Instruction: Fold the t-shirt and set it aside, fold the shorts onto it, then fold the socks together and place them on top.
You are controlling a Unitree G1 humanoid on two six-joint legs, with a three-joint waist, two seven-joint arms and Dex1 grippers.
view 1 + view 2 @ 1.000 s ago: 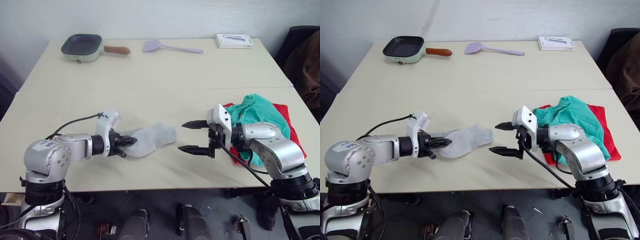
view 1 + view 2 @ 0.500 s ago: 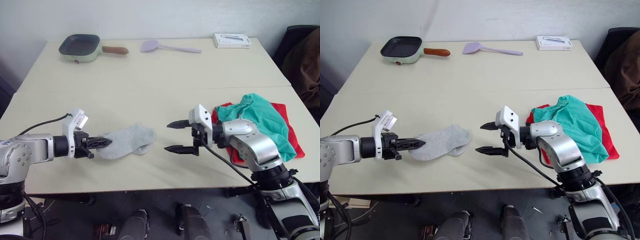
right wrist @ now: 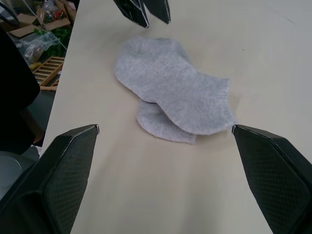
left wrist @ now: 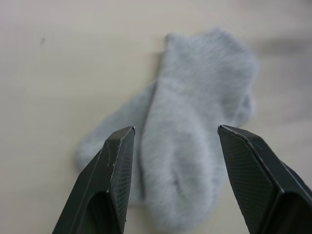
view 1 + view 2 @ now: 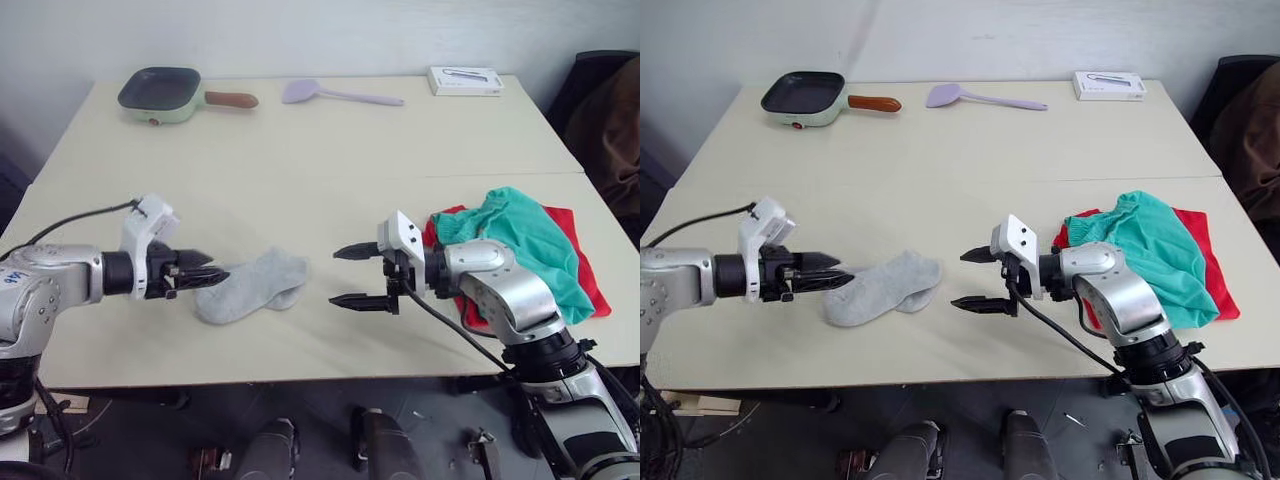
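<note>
The left gripper (image 5: 208,277) is held low over the table (image 5: 300,150), with its two black fingers a little apart and holding nothing. The tips point at the near end of the pair of short light-grey knit socks (image 5: 250,286) and stand just beside it, not touching. In the left wrist view the socks (image 4: 190,141) lie between the two fingers (image 4: 114,165) and a bit beyond them.

The right gripper (image 5: 345,276) is opened wide, one finger above the other, and it is empty too. It points toward the socks from the other side, with a strip of bare table between its tips and the cloth. In the right wrist view one sock (image 3: 173,87) lies over the other, so that the lower one shows only at an edge.

Behind the right arm, near the right edge of the table, the teal-green thin fabric shorts (image 5: 525,240) lie in a loose heap on top of the bright red t-shirt (image 5: 575,245), which shows at the edges below them.

At the far side of the table there are a pale green square pan with a brown handle (image 5: 165,93), a lilac spatula (image 5: 335,94) and a small white flat box (image 5: 466,80), all well apart from the clothes.
</note>
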